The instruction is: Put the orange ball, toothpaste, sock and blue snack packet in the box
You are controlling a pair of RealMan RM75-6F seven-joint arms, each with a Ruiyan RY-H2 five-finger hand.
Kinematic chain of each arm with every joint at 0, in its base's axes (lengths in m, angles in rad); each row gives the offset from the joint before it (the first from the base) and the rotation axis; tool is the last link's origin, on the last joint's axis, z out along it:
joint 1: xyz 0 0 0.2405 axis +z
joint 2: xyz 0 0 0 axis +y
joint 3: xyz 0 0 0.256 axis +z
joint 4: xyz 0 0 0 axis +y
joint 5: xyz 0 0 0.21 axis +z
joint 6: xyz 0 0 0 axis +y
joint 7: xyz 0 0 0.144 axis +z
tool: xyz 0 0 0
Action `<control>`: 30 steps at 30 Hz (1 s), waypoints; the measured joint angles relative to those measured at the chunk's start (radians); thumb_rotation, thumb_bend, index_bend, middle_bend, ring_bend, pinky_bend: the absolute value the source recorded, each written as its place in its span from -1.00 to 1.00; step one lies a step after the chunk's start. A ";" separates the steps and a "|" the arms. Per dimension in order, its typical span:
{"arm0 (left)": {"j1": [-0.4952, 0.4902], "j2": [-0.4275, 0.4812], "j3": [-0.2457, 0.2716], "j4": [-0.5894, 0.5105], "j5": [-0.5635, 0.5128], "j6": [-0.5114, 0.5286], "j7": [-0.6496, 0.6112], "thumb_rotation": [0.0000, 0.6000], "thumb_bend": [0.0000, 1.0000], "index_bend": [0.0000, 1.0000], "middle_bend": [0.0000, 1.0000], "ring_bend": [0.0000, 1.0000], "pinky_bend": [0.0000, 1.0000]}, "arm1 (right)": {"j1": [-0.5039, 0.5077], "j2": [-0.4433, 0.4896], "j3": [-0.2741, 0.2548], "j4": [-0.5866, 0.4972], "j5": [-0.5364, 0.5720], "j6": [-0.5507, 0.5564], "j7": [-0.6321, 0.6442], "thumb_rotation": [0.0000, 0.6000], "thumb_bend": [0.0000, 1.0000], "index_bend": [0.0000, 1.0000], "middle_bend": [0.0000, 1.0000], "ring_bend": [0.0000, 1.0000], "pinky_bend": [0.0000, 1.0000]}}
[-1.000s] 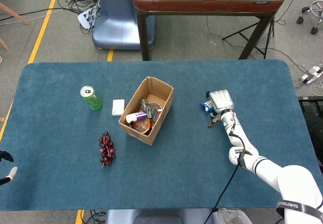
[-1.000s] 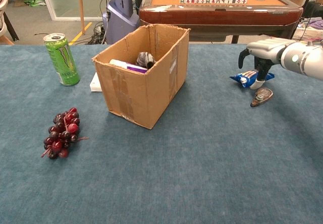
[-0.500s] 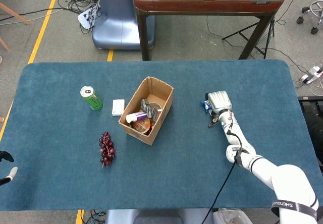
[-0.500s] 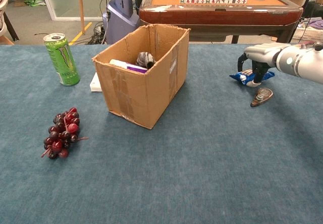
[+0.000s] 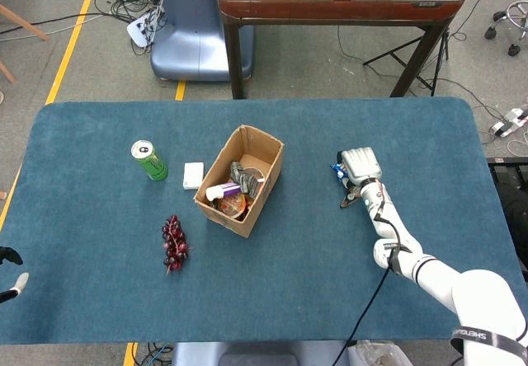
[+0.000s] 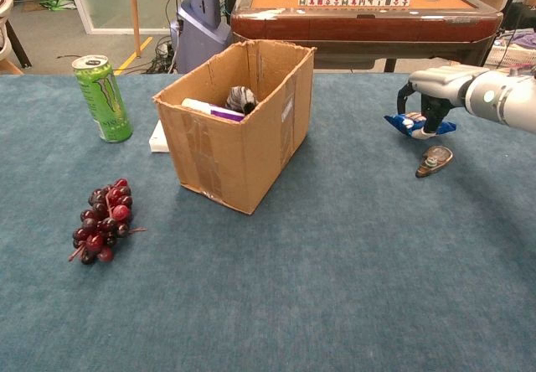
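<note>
The cardboard box [image 5: 268, 166] [image 6: 226, 150] stands open at mid-table. Inside it lie the white-and-purple toothpaste [image 5: 223, 190] [image 6: 209, 109], the grey striped sock [image 5: 242, 175] [image 6: 241, 98] and the orange ball [image 5: 233, 206]. To the right of the box, my right hand [image 5: 360, 166] [image 6: 438, 92] grips the blue snack packet [image 5: 336, 170] [image 6: 414, 124] from above. The packet hangs just above the cloth. Of my left hand [image 5: 10, 274], only fingertips show at the table's front left edge.
A green can [image 5: 149, 160] [image 6: 102, 98] and a small white block [image 5: 193, 175] [image 6: 157, 137] stand left of the box. Dark red grapes [image 5: 173, 242] [image 6: 105, 229] lie nearer the front. A small brown object [image 5: 350, 199] [image 6: 433, 161] lies just below the right hand.
The right hand's fingers have curled round the blue packet and raised it slightly off the cloth. The left hand has not moved.
</note>
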 measured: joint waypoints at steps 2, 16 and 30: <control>0.000 0.000 0.000 0.000 0.000 0.000 0.002 1.00 -0.48 0.02 -0.08 -0.17 0.21 | -0.002 0.020 0.003 -0.027 -0.004 0.010 0.000 1.00 -0.25 0.19 1.00 1.00 1.00; -0.002 -0.002 0.000 0.002 -0.002 -0.003 0.003 1.00 -0.48 0.02 -0.08 -0.17 0.21 | -0.017 0.208 0.041 -0.319 0.011 0.145 -0.060 1.00 -0.25 0.19 1.00 1.00 1.00; 0.001 -0.001 0.000 -0.004 0.005 0.007 0.000 1.00 -0.48 0.02 -0.08 -0.17 0.21 | 0.022 0.409 0.113 -0.702 0.048 0.309 -0.216 1.00 -0.25 0.19 1.00 1.00 1.00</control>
